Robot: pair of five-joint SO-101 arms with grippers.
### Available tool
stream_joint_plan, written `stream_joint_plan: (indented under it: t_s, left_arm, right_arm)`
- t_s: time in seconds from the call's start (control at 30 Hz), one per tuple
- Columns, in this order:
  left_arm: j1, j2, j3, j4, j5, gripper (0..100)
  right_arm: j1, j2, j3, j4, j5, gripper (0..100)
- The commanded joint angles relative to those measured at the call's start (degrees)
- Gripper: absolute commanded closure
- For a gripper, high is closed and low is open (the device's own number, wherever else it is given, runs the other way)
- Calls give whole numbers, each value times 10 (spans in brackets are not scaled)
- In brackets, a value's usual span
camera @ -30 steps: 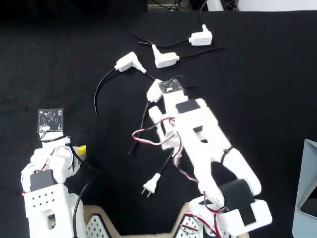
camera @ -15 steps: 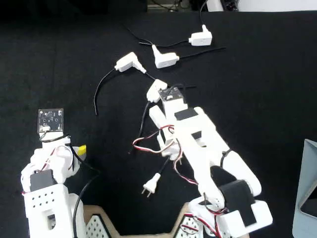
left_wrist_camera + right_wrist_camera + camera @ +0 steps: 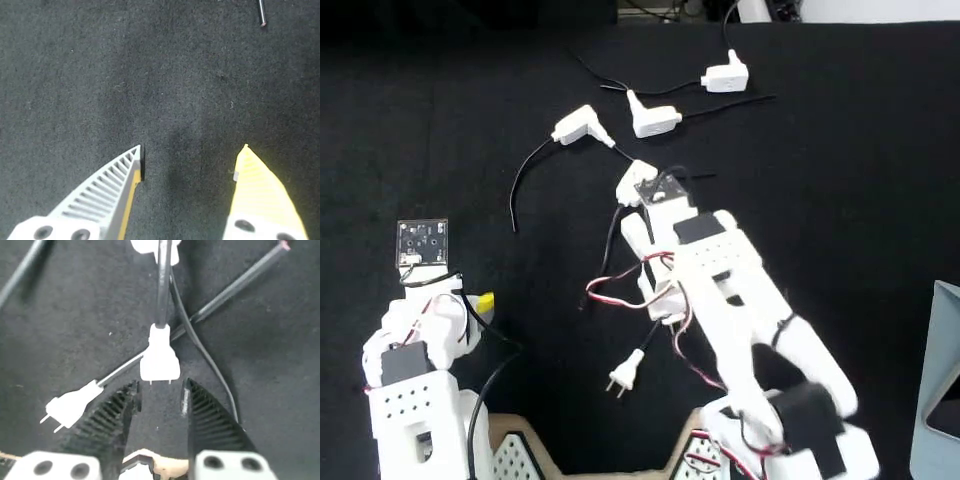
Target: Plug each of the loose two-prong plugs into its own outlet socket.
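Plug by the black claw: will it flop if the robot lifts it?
The plug looks like hard plastic, so probably stiff and light. Its thin cord lies loose, so it would likely dangle and tug. The smooth body might slip in the claw.

Surface: a table (image 3: 880, 220) draped in black cloth.
Far side: three white outlet sockets (image 3: 655, 118), lying apart on trailing black cords (image 3: 520, 180).
Centre: a white connector (image 3: 632, 182).
Near edge: one loose two-prong plug (image 3: 623, 376).

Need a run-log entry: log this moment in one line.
left gripper: open, over black cloth | right gripper: open, fingertips just short of two-prong plug, ungrasped
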Motion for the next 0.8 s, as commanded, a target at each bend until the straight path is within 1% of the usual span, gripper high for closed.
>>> stream_joint_plan:
  t_s: [0.0, 0.13, 0.33, 0.5, 0.63, 0.77]
  left_arm:
    - [1, -7, -3, -10, -4, 701]
    - [1, -7, -3, -10, -4, 701]
    - [1, -7, -3, -10, -4, 701]
    - [1, -7, -2, -10, -4, 701]
    - [1, -7, -2, -10, -4, 701]
    - [0, -7, -2, -10, -4, 701]
  right_arm:
    - [-9, -63, -27, 22, 5, 867]
    - [-25, -93, 28, -18, 5, 868]
    - [-40, -63, 101, -128, 4, 867]
    - [-38, -7, 102, -142, 4, 867]
    - [-2, 36, 92, -157, 6, 868]
    - [37, 67, 77, -160, 47, 868]
